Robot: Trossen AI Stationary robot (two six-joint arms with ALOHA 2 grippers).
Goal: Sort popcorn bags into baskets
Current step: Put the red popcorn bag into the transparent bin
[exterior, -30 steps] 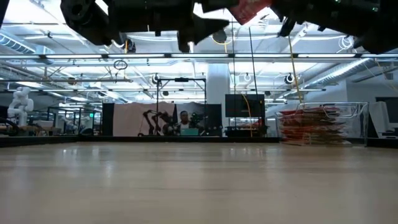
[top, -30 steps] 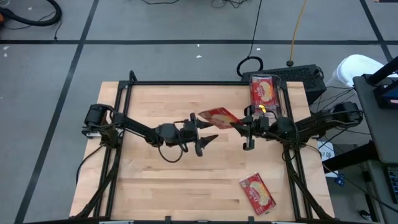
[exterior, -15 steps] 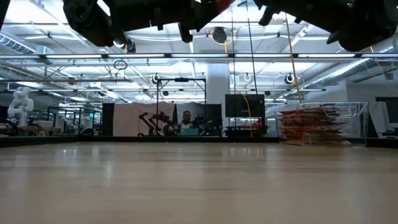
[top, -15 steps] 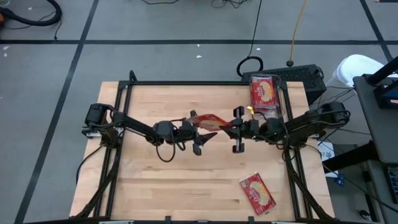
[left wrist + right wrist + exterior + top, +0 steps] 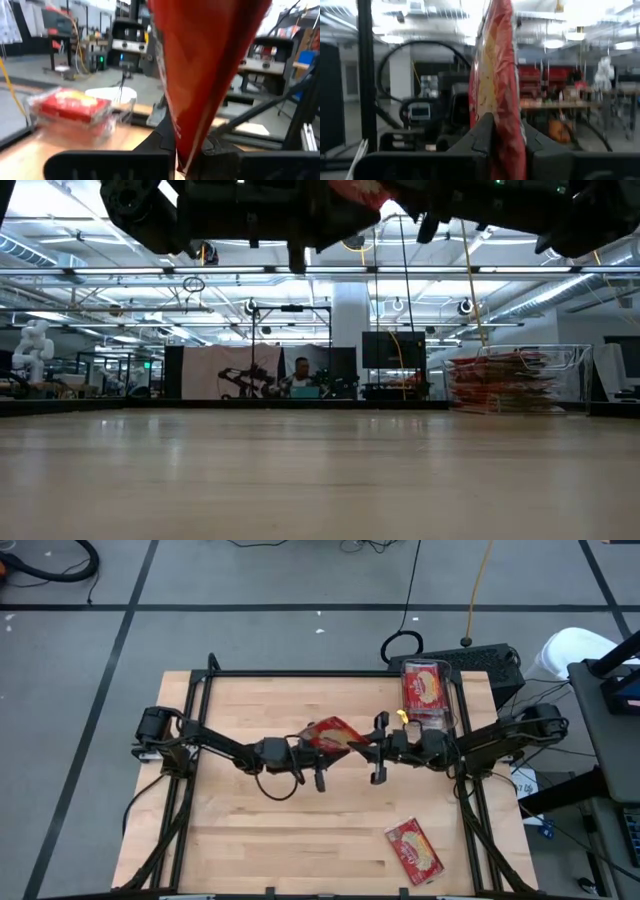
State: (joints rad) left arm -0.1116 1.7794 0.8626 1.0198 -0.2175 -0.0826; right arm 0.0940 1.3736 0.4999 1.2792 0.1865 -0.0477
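A red popcorn bag (image 5: 333,733) hangs in the air over the table's middle, between my two grippers. My left gripper (image 5: 321,748) is shut on its left end and my right gripper (image 5: 373,745) is shut on its right end. The low view shows the bag (image 5: 362,190) high above the tabletop. The clear basket (image 5: 427,692) stands at the far right of the table with red bags stacked in it; it also shows as the basket (image 5: 505,380) in the low view. Another popcorn bag (image 5: 415,850) lies flat near the table's near right corner. My left gripper pinches the bag's left end (image 5: 181,145) between its two fingers, coming about level from the table's left. The bag is clear of the table and stands up on edge above the fingers. My right gripper pinches the bag's right end (image 5: 501,142) between its two fingers, coming from the table's right and slanting slightly upward. The bag stands on edge between the fingers, lifted clear.
A black frame (image 5: 300,674) runs round the table. The wood on the left is bare (image 5: 260,840). Beyond the far right corner sit a black box (image 5: 480,662) and cables. A person sits far behind the table (image 5: 302,375).
My right gripper has carried the bag toward the table's left, up to my left gripper. My left gripper, open a second ago, has shut on the bag's left end. The bag has stayed clear of the table.
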